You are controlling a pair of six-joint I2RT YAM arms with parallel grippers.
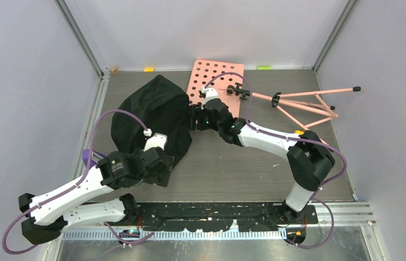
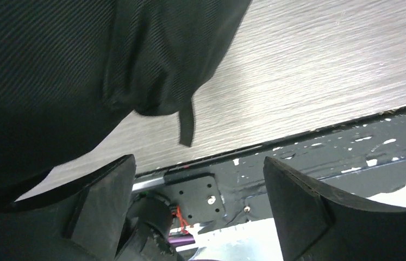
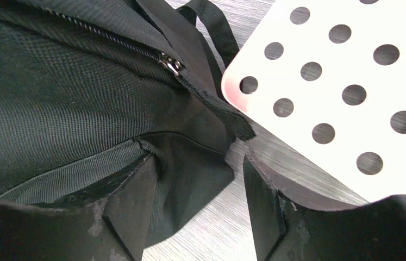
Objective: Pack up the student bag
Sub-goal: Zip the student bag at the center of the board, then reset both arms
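Observation:
The student bag (image 1: 151,111) is a black fabric lump at the back left of the table. My left gripper (image 1: 161,168) hangs open at the bag's near edge. In the left wrist view the left gripper (image 2: 198,187) has nothing between its fingers, with the bag (image 2: 54,70) and a short strap tab (image 2: 187,122) above it. My right gripper (image 1: 194,118) is at the bag's right side, open. In the right wrist view the right gripper (image 3: 200,198) stands wide, with a loose flap of the bag (image 3: 189,168) lying beside its left finger, unclamped, below the zipper (image 3: 170,65).
A pink perforated plate (image 1: 217,81) lies right behind the right gripper, touching the bag's edge (image 3: 342,81). A pink tripod stand (image 1: 309,103) with its legs spread lies at the back right. The black base rail (image 2: 353,152) runs along the table's near edge.

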